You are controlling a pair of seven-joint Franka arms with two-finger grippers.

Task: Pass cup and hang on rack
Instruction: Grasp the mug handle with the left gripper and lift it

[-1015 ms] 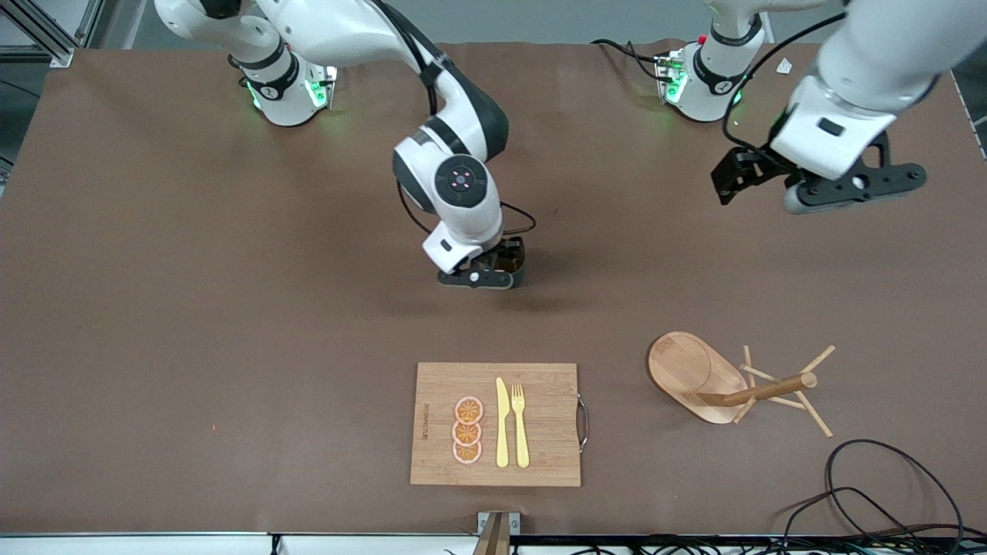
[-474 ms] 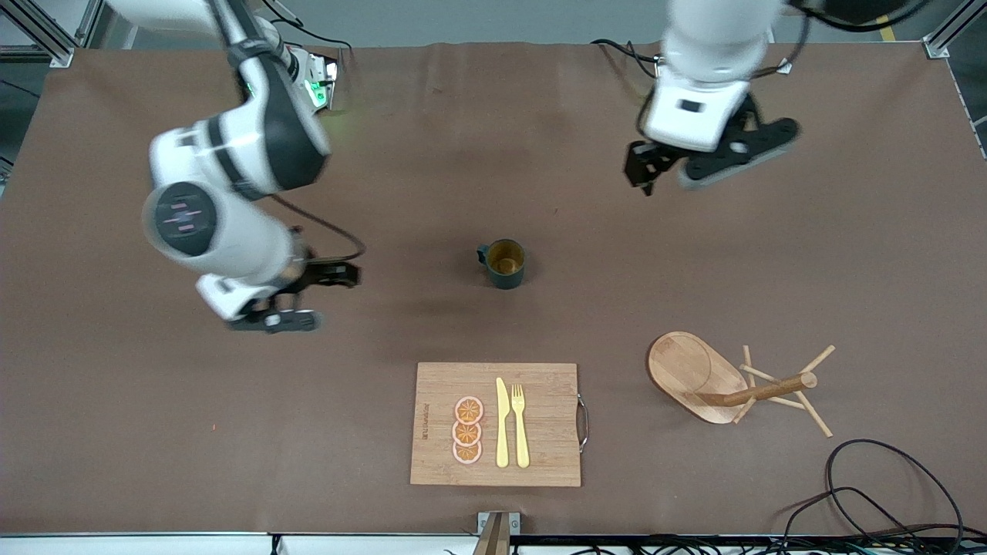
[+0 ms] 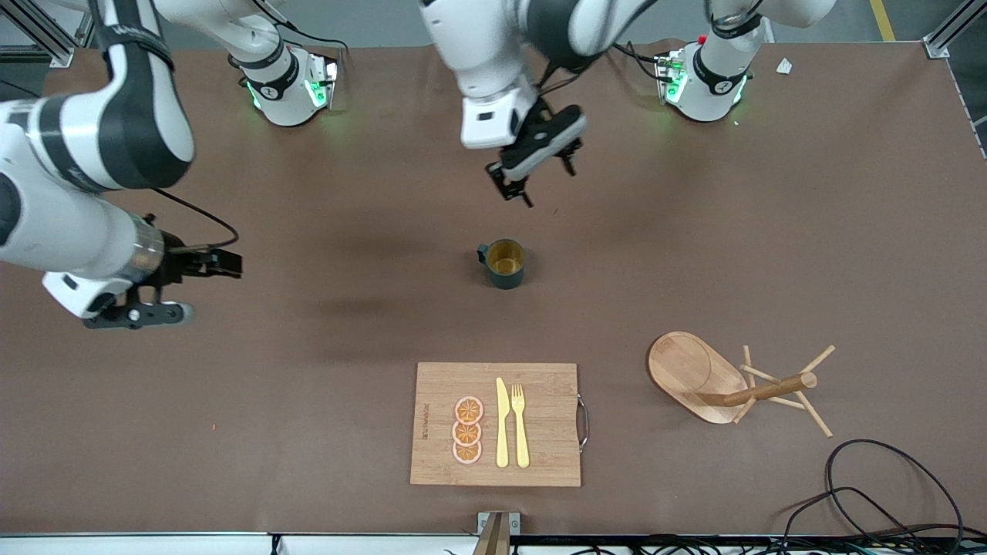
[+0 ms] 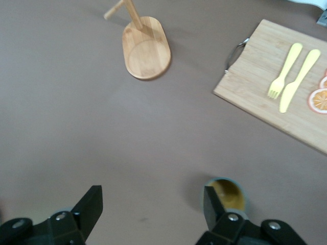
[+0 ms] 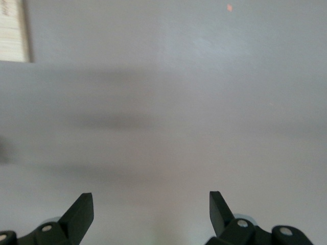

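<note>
A brown worktop [image 3: 308,401] is filling the scene, with the two arm bases standing along its edge farthest from the front camera. The cup [image 3: 505,264] is sitting upright near the middle of the worktop, free of both grippers (its yellow-orange inside is showing from above). The left gripper [image 3: 530,173] is hanging in the air over bare worktop just beside the cup, its fingers [image 4: 91,206] spread wide with nothing between them; in the left wrist view the cup [image 4: 227,194] is peeking past one fingertip. The right gripper [image 3: 202,266] is hovering over bare worktop toward the right arm's end, jaws wide and empty. The rack [image 3: 729,381] is standing toward the left arm's end, nearer the front camera than the cup. A cutting board [image 3: 540,462] is resting by the worktop's front edge, carrying a knife [image 3: 502,422], a fork [image 3: 520,424] and orange slices [image 3: 467,430].
</note>
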